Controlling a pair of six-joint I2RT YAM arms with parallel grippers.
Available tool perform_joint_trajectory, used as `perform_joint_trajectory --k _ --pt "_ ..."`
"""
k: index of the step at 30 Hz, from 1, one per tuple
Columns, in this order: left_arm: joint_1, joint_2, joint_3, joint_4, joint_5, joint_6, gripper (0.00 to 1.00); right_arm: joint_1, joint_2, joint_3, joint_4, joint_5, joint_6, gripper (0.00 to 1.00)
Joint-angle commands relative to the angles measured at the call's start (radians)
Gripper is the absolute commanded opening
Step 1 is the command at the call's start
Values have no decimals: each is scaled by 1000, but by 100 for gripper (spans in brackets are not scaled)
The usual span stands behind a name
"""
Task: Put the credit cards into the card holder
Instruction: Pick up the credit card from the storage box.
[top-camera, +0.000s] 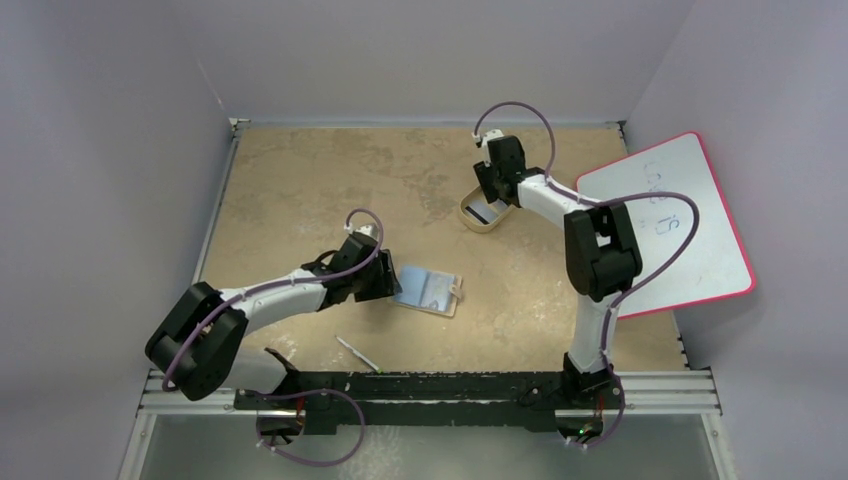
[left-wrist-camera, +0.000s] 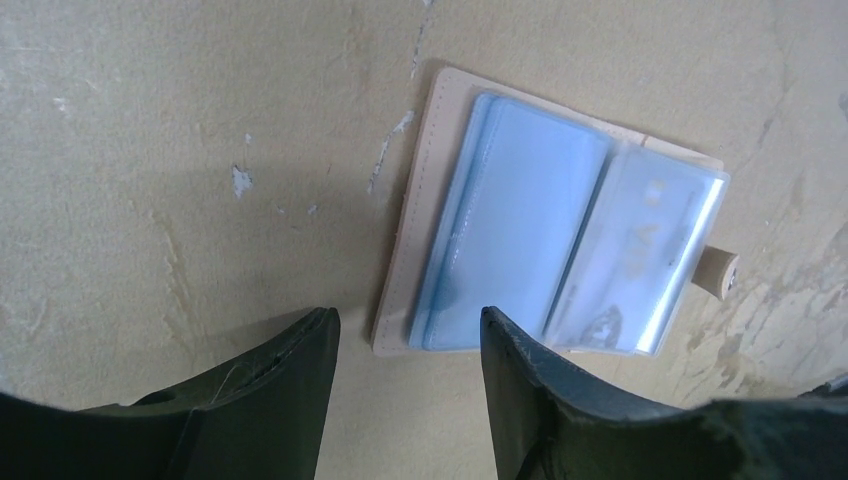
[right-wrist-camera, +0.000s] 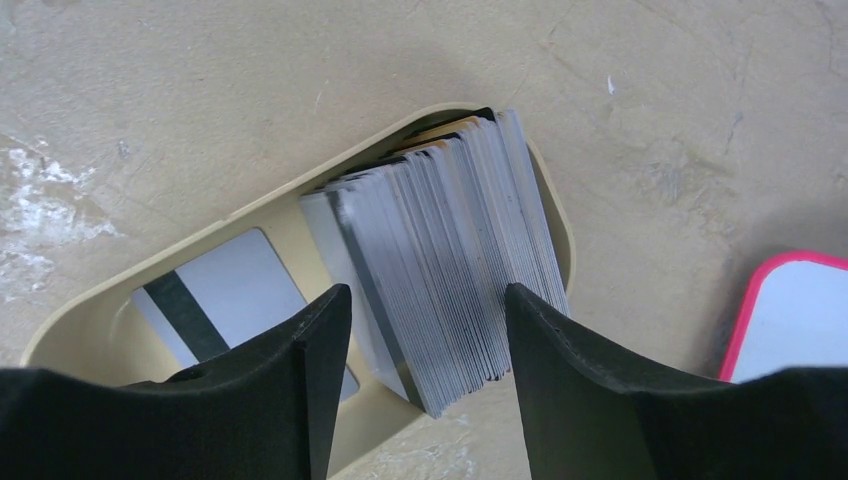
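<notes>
The card holder lies open on the table, tan outside with blue-grey clear pockets and a snap tab; it also fills the left wrist view. My left gripper is open and empty, just short of the holder's near left corner. The credit cards stand on edge as a thick stack in the beige oval tray. One more card lies flat in the tray with its dark stripe up. My right gripper is open above the tray, its fingers on either side of the stack.
A pink-edged whiteboard lies at the right, its corner close to the tray. A thin pale stick-like object lies near the front edge by the left arm. Grey walls close in the table on three sides.
</notes>
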Motion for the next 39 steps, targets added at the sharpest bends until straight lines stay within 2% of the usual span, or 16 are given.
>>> perform_joint_trajectory --k 1,5,8,14,28,34,39 --pt "4 -42 -34 72 58 -11 54 2 13 44 -3 81 -21 60" --pt "5 -47 -39 68 58 -14 54 4 13 40 1 165 -11 56" --pt "4 -45 -41 64 55 -17 53 4 -9 34 14 207 -2 49" --pt "5 -50 -41 66 51 -26 53 4 -52 21 30 212 8 35" --pt "3 -56 -53 84 73 -54 53 4 -86 31 16 212 39 14" --pt "0 -63 -63 89 80 -67 53 4 -121 36 -26 111 77 0" --pt "-5 -62 -79 107 93 -86 52 6 -205 -7 -43 -22 152 0"
